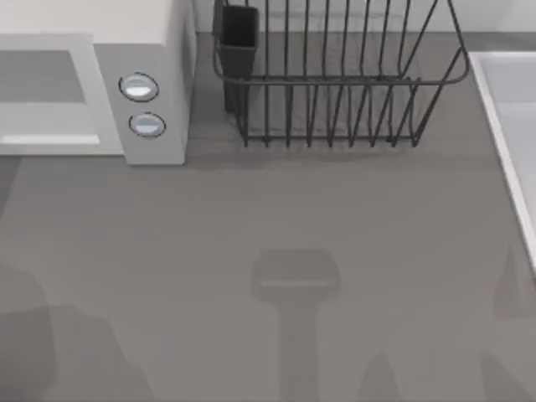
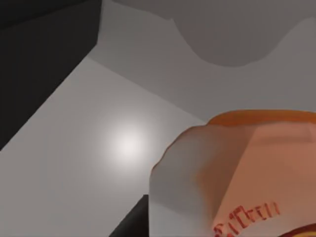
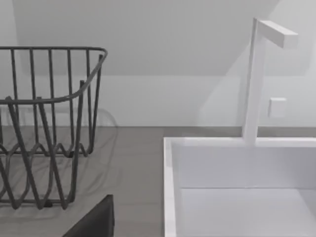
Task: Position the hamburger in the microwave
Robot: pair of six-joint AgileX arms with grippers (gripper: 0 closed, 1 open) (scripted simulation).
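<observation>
The microwave (image 1: 155, 33) is a white box at the table's back left, with two round silver-blue knobs (image 1: 138, 87) on its front panel. The hamburger (image 2: 247, 168), orange-brown with a paler side and red lettering, sits very close in the left wrist view, over a pale grey surface beside a dark wall. A dark edge of my left gripper (image 2: 131, 222) shows next to it, and whether it holds the hamburger is unclear. A dark part of my right gripper (image 3: 94, 219) is near the sink's corner.
A dark wire dish rack (image 1: 335, 84) with a black cup holder (image 1: 239, 38) stands at the back middle, right of the microwave. A white sink (image 1: 511, 126) with a faucet (image 3: 256, 74) lines the right side. Arm shadows fall on the grey tabletop (image 1: 251, 218).
</observation>
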